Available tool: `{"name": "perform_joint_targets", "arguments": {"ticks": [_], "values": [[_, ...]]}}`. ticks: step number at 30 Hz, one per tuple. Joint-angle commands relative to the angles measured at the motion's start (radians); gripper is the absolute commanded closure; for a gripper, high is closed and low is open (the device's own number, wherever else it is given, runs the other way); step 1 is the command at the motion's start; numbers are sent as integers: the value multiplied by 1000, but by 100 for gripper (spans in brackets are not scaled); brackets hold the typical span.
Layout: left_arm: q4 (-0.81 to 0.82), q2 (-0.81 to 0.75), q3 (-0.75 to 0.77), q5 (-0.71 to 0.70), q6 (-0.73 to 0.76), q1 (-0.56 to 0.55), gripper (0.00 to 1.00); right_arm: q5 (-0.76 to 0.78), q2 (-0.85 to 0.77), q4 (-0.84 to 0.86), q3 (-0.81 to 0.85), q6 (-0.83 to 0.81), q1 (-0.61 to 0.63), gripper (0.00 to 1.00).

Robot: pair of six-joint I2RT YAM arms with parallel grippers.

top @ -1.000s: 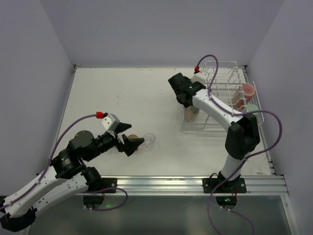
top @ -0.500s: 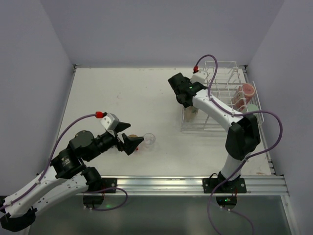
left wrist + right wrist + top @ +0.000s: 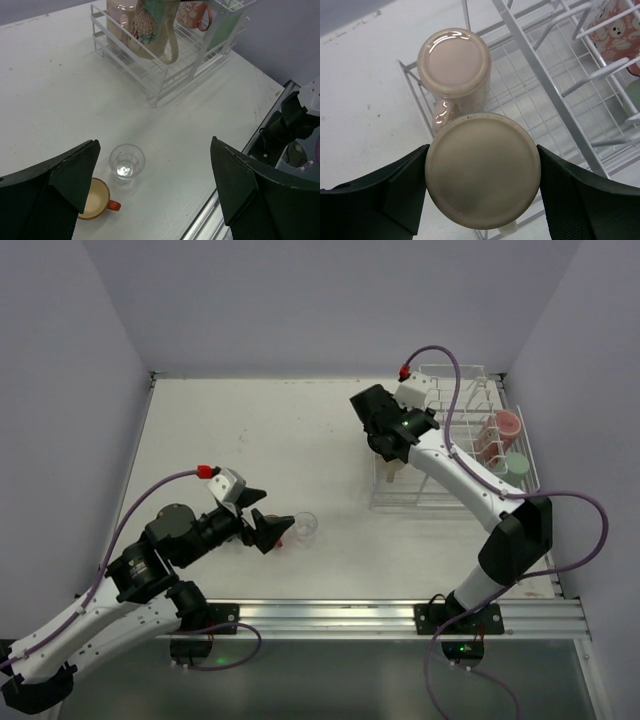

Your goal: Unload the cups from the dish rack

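My right gripper (image 3: 393,445) is shut on an upside-down beige mug (image 3: 482,170) at the front left corner of the white dish rack (image 3: 452,445); both fingers press its sides. A second beige mug (image 3: 454,62) stands upside down just behind it in the rack (image 3: 540,75). The pink cup (image 3: 505,428) and green tumbler (image 3: 516,462) sit at the rack's right end. My left gripper (image 3: 270,531) is open and empty, above the table. The clear glass (image 3: 127,160) and orange cup (image 3: 94,199) stand on the table below it. The dark blue mug is out of view.
The rack's tall upright dividers (image 3: 580,80) stand to the right of the held mug. The metal rail (image 3: 400,615) runs along the table's near edge. Walls close in the left, back and right sides.
My right gripper has risen slightly with the beige mug, and its elbow has swung right. The left arm has barely moved.
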Motion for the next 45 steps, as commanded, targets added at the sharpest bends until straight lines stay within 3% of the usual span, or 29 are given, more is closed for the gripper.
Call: {"name": "perform_joint_targets", "arguments": {"ticks": [1, 13, 21, 28, 34, 40, 45], "values": [[40, 16, 4, -10, 6, 9, 0, 67, -145, 143, 15, -41, 14, 74], [83, 93, 56, -12, -73, 27, 1, -125, -293, 366, -37, -176, 52, 77], [221, 200, 97, -9, -190, 27, 6, -526, -458, 700, -232, -172, 52, 78], [290, 314, 148, -90, -290, 53, 6, -774, -527, 853, -333, -127, 53, 78], [421, 394, 122, 117, -471, 240, 9, -841, -632, 982, -460, -78, 49, 79], [563, 417, 68, 149, -523, 245, 10, -938, -678, 1038, -514, -35, 33, 80], [747, 429, 15, 249, -579, 245, 19, -1007, -681, 1126, -562, 32, 35, 80]]}}
